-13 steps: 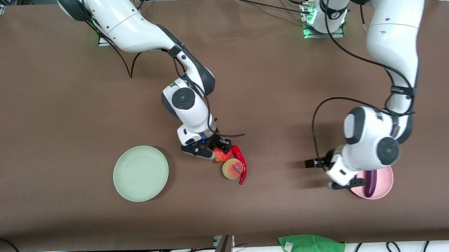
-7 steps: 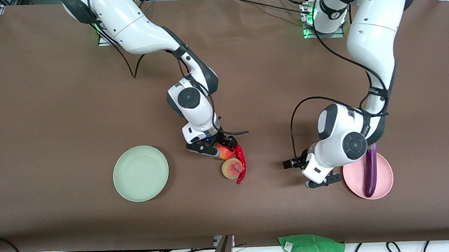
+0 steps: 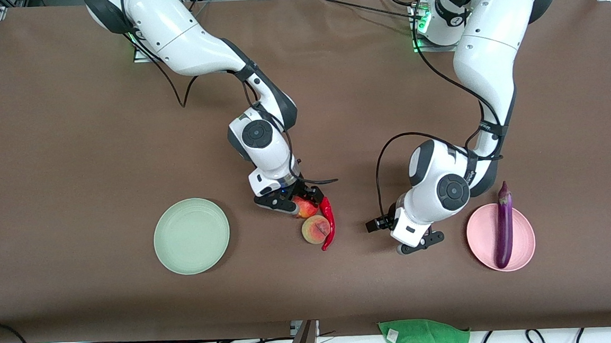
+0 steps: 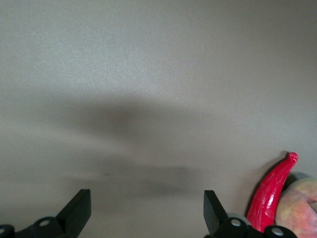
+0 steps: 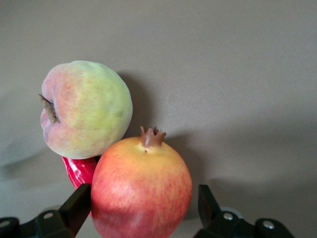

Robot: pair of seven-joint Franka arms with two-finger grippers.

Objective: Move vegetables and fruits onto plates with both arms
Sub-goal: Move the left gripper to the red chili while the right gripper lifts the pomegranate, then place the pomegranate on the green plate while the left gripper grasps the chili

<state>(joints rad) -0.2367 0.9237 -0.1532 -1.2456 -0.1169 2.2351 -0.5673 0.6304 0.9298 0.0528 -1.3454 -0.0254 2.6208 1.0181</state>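
Observation:
My right gripper (image 3: 298, 201) is down at the red pomegranate (image 3: 307, 208), which lies between its open fingers (image 5: 74, 206); one finger is at the fruit's skin and the other stands off it. The pomegranate (image 5: 141, 183) touches the peach (image 3: 315, 229), which lies nearer the camera. The red chili (image 3: 329, 222) curves beside both. The purple eggplant (image 3: 503, 224) lies across the pink plate (image 3: 477, 243). My left gripper (image 3: 419, 243) hangs open and empty over bare table between chili and pink plate. The green plate (image 3: 191, 235) holds nothing.
A green cloth (image 3: 424, 335) lies off the table's near edge, among cables. In the left wrist view the chili (image 4: 271, 191) and peach (image 4: 299, 206) show at the frame's edge, past my open left gripper (image 4: 146, 213).
My left arm has swung away from over the pink plate toward the chili, leaving the eggplant uncovered on the plate. My right gripper shifted slightly onto the pomegranate.

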